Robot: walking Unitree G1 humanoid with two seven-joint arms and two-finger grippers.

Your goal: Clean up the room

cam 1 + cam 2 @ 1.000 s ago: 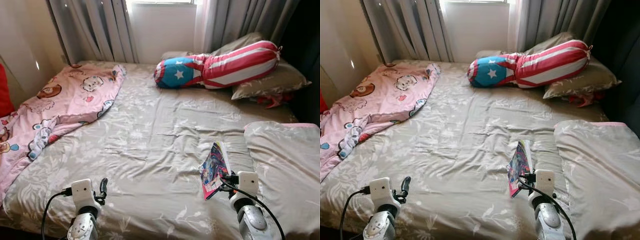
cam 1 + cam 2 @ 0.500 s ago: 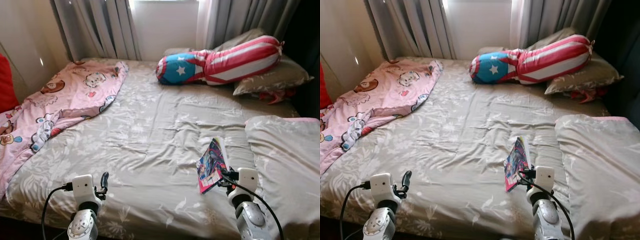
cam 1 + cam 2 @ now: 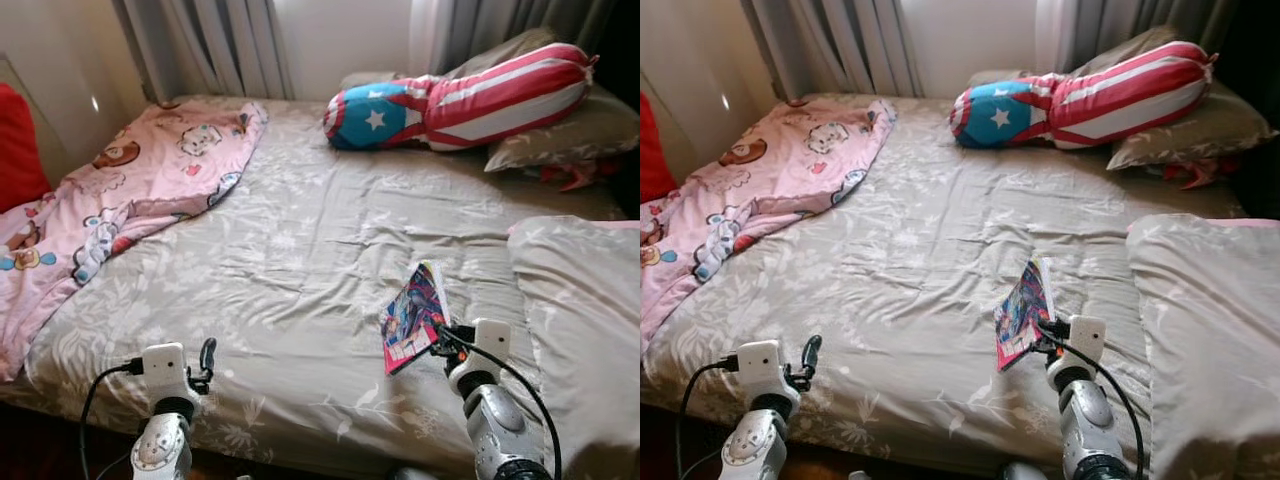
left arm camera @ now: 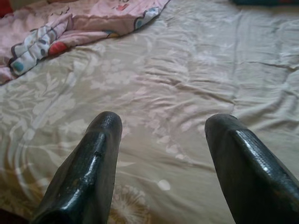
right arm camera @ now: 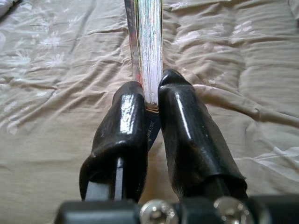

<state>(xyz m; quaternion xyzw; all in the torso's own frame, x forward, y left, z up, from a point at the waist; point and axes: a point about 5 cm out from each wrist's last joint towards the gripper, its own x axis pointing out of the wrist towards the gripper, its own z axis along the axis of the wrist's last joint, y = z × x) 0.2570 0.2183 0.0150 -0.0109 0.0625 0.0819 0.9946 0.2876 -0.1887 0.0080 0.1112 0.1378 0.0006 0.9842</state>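
a bed (image 3: 300, 250) under a rumpled grey floral sheet carries a pink cartoon blanket (image 3: 130, 190), a star-and-stripes bolster (image 3: 460, 100), grey pillows (image 3: 570, 140) and a folded grey duvet (image 3: 585, 320).

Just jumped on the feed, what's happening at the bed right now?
The right pincer is shut on a colourful comic book, gripping it by its edge and holding it above the grey floral bedspread. The left pincer hangs open over the near edge of the bed, holding nothing. A pink cartoon blanket lies crumpled on the bed's left side, and a star-and-stripes bolster sits by the pillows.
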